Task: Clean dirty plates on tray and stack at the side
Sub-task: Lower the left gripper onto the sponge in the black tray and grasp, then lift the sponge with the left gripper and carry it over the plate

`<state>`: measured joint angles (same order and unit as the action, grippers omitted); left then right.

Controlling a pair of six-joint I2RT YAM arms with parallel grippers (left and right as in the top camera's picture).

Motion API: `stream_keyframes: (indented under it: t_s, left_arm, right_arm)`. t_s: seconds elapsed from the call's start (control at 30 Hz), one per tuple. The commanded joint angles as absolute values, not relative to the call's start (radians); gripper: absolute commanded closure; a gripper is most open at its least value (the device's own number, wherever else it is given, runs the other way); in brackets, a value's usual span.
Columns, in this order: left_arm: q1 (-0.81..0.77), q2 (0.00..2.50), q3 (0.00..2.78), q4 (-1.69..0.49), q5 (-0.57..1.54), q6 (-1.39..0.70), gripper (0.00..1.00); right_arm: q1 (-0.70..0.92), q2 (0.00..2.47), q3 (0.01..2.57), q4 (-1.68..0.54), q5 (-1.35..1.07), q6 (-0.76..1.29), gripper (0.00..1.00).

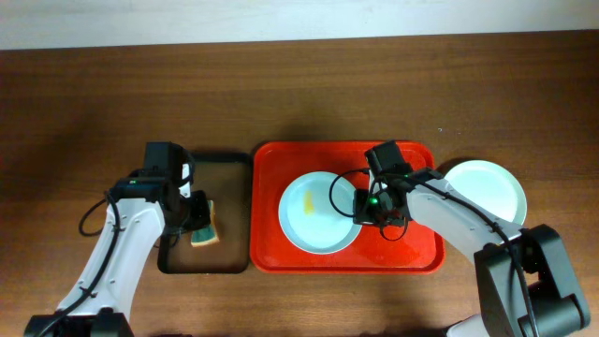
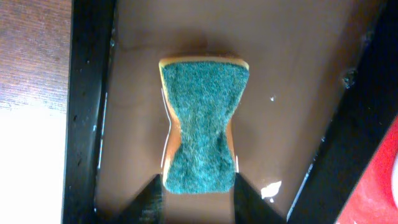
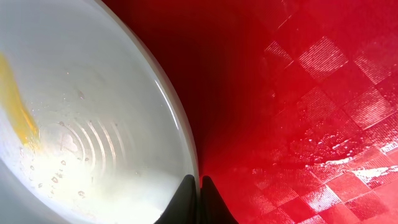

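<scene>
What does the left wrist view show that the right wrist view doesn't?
Only the left wrist view shows the green-topped sponge lying in the black tray, the left gripper closing toward its sides, and a strip of wooden table.

Only the right wrist view shows the plate with a yellow smear, the right gripper pinched on its rim, and wet patches on the checkered floor of the red tray.

Both views show the red tray, though the left wrist view catches only a corner at lower right.
</scene>
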<state>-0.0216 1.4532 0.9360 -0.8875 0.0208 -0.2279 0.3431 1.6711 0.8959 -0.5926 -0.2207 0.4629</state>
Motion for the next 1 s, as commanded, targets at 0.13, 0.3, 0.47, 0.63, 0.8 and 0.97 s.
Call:
stream_keyframes:
  t_s: [0.13, 0.3, 0.47, 0.63, 0.8, 0.97]
  left_arm:
    - [-0.027, 1.557, 0.92, -0.811, 0.067, -0.162, 0.75]
    - [-0.027, 1.605, 0.92, -0.795, 0.061, -0.162, 0.75]
    - [-0.027, 1.627, 0.917, -0.781, 0.027, -0.163, 0.76]
    - [-0.027, 1.669, 0.917, -0.778, 0.021, -0.163, 0.76]
    - [-0.025, 1.69, 0.921, -0.775, 0.022, -0.159, 1.0]
    - [-0.022, 1.628, 1.077, -0.864, 0.022, -0.123, 1.0]
  right_arm:
    - [0.347, 1.678, 0.888, -0.591, -0.226, 0.452, 0.96]
    - [0.347, 1.678, 0.888, -0.59, -0.226, 0.452, 0.96]
    - [0.347, 1.678, 0.888, -0.59, -0.226, 0.452, 0.96]
    - [0.347, 1.678, 0.888, -0.591, -0.226, 0.452, 0.96]
    - [0.347, 1.678, 0.888, -0.59, -0.226, 0.452, 0.96]
    - [0.347, 1.678, 0.888, -0.591, -0.229, 0.452, 0.96]
